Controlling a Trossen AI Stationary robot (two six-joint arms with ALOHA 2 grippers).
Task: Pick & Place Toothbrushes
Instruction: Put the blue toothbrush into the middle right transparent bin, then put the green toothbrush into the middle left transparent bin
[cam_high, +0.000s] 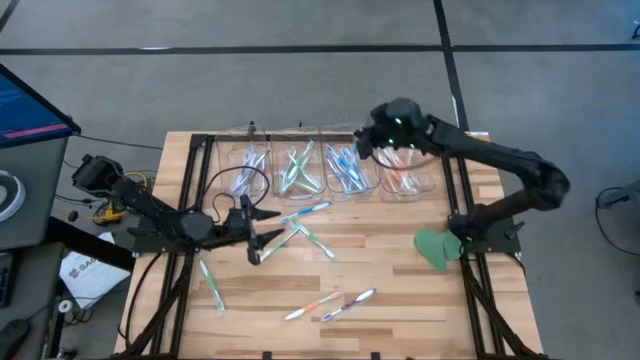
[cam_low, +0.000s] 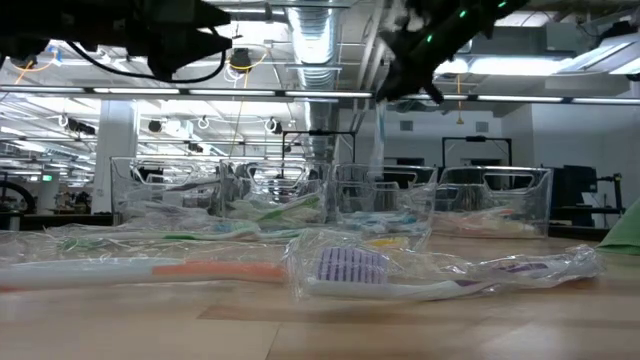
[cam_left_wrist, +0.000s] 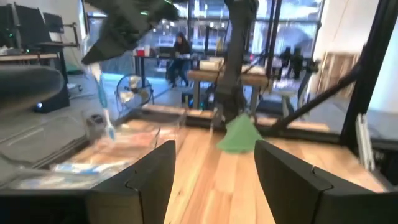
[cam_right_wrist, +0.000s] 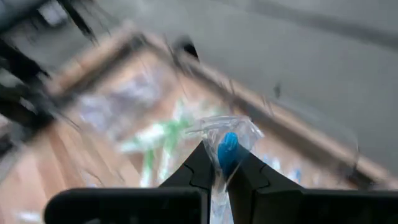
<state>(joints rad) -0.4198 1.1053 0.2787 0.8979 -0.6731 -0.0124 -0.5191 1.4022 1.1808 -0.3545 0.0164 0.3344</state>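
Note:
My right gripper hovers above the row of clear bins at the table's far side, shut on a blue toothbrush in a clear wrapper. That toothbrush hangs below it in the low view and in the left wrist view. My left gripper is open above the table's left half, touching nothing. Loose wrapped toothbrushes lie flat on the wood: a blue one, three green ones, an orange one and a purple one. My right gripper pinches the blue toothbrush between its two fingers, wrapper included, at a point near the blue end. The fingers come from above, at a slant. The toothbrush is lifted clear and hangs roughly upright below the fingers, above the bins.
Four clear bins stand side by side, holding purple, green, blue and orange toothbrushes. A peaked green object lies near the right arm's base. Black frame rails run along the table's left and right edges.

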